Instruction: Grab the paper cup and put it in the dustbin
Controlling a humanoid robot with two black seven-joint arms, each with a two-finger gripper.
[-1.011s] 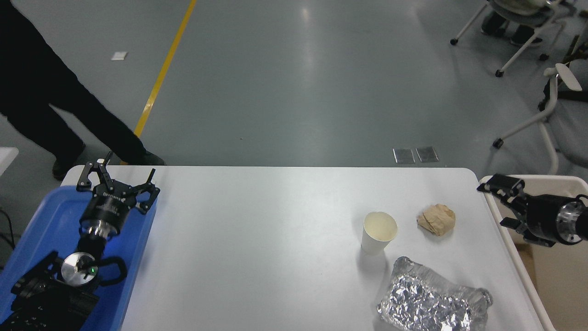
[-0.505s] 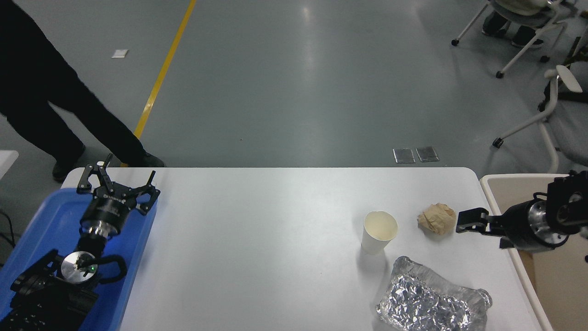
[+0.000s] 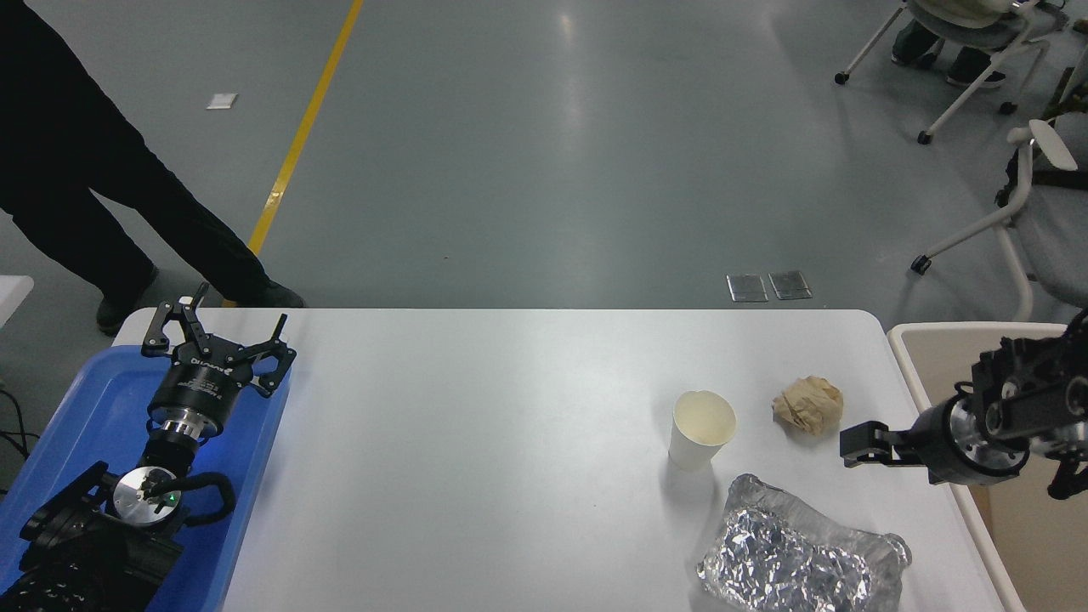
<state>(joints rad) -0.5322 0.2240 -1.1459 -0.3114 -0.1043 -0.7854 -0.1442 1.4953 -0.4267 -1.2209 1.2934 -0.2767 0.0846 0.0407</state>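
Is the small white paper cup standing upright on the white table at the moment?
Yes, the small white paper cup stands upright on the white table, its open mouth facing up.

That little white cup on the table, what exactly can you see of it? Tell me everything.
The paper cup is small, plain white and tapered, wider at its rolled rim than at its base, with a cream inside that looks empty. It seems to be thin paper. It stands upright on the white table, towards the right side. Nothing touches it: the crumpled brown paper ball lies apart to its right, the silver foil packet sits nearer the camera, and the right gripper is short of it, further right.
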